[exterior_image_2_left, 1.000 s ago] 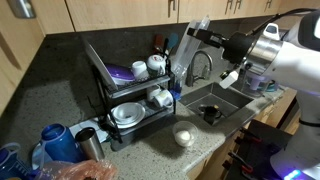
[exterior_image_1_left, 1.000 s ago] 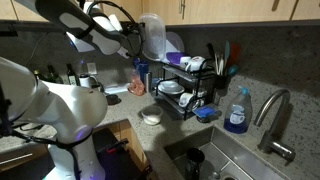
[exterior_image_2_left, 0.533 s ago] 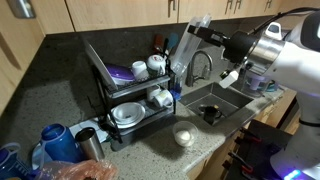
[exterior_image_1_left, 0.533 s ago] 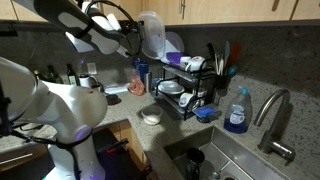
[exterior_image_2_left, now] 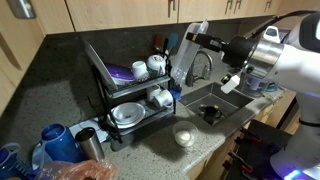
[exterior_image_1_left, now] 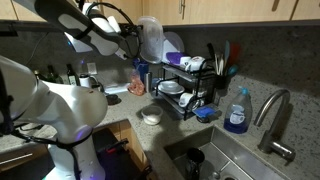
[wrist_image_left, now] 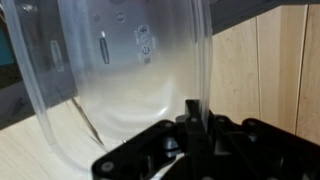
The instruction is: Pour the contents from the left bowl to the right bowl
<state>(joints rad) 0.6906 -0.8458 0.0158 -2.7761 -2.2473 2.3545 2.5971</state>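
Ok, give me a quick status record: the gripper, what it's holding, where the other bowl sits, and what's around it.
gripper: gripper shut on the rim of the clear bowl
clear bowl pose: raised high and tipped steeply, in both exterior views
pale bowl: pale bowl upright on the counter, in front of the dish rack, roughly below the clear bowl
contents: clear bowl looks empty
nearby: sink beside the pale bowl

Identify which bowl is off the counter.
The clear glass-like bowl, tipped on edge in the shut gripper; the pale cream bowl sits upright on the counter.
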